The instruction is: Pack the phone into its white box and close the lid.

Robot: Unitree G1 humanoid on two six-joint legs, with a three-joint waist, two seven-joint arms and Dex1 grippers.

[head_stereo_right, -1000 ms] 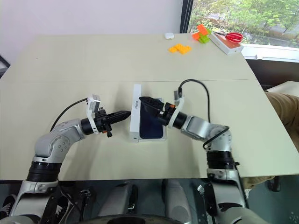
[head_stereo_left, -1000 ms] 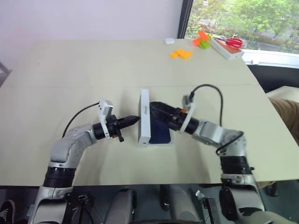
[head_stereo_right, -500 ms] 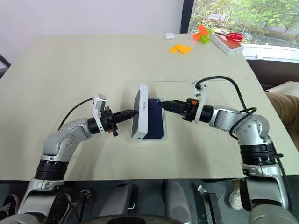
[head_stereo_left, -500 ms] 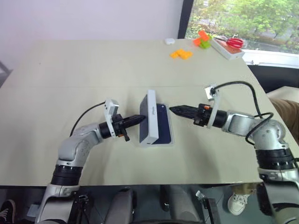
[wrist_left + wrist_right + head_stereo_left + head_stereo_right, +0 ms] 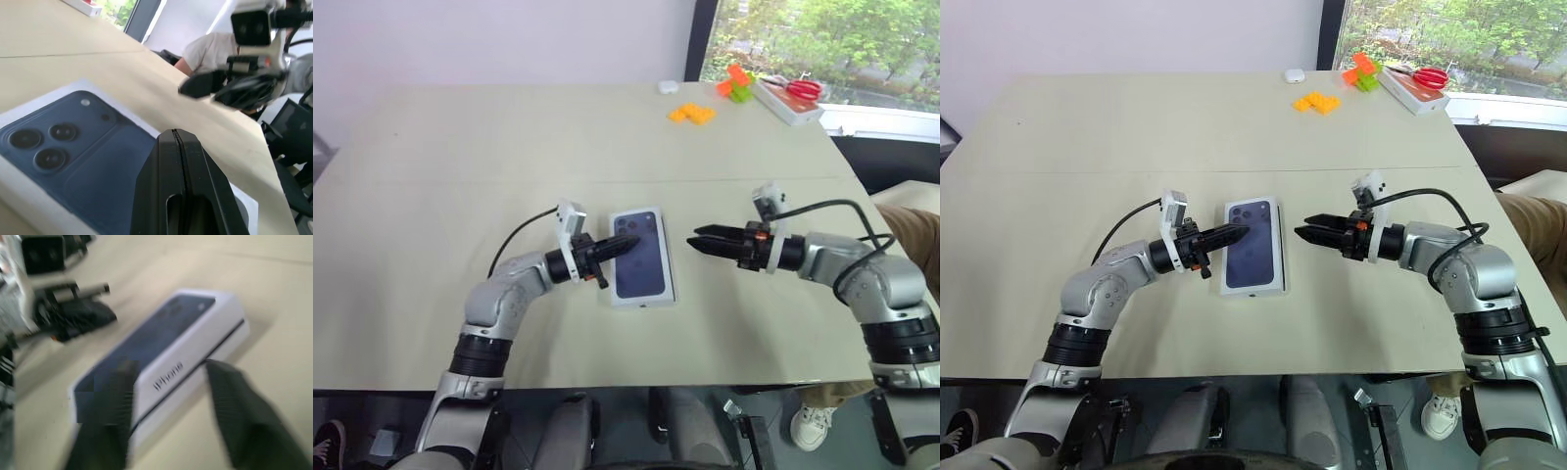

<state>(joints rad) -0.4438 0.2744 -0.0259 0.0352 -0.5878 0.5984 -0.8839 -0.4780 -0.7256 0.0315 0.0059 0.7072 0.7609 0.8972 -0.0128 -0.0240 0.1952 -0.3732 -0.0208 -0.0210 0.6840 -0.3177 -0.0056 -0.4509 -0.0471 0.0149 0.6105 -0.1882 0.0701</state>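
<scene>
Lid [image 5: 1253,245] sits printed-side up over the white box [image 5: 195,369] at table centre, long axis 12-to-6. Left gripper [image 5: 1234,234], fingers pinched shut, hovers just above its 9 o'clock side; right gripper [image 5: 1309,231], fingers parted, hangs apart at 3 o'clock.

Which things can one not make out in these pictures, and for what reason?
- The phone: hidden under the lid, which lies flat over the white box.
- Whether the lid sits fully down: right wrist view is blurred; a dark seam shows.
- Small orange pieces at the table's far side: too small to identify.
- Person in the left wrist view: partly hidden behind the right pincer.
</scene>
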